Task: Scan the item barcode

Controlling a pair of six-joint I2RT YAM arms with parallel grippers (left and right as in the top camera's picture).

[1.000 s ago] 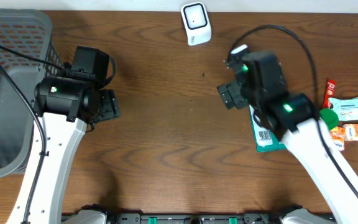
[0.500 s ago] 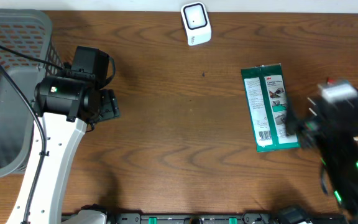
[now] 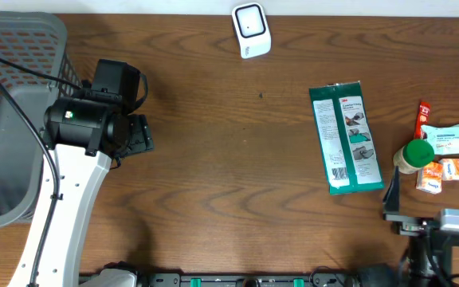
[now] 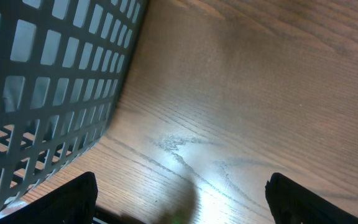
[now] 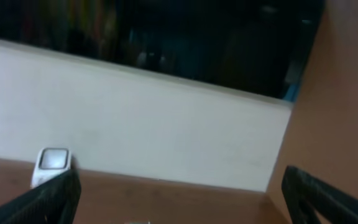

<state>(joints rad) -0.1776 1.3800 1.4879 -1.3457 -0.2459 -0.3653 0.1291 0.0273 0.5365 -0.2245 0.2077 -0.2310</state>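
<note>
The item, a flat green package (image 3: 346, 137) with a barcode near its lower end, lies face up on the table right of centre. At the table's far edge stands the white scanner (image 3: 250, 30), which the right wrist view catches low on the left (image 5: 53, 163). My right gripper (image 3: 434, 190) is drawn back to the front right edge, open and empty, with the package ahead and to its left. My left gripper (image 3: 139, 134) hovers open over bare wood beside the basket, nothing between its fingers (image 4: 73, 199).
A grey mesh basket (image 3: 6, 119) fills the left end and shows close by in the left wrist view (image 4: 48, 81). Right of the package lie a green-capped bottle (image 3: 415, 154), a white-teal packet (image 3: 449, 137), orange packets (image 3: 451, 169) and a red stick (image 3: 423, 115).
My right arm has pulled back from over the green package to the front right edge, leaving the package flat on the table. The left arm has not moved.
</note>
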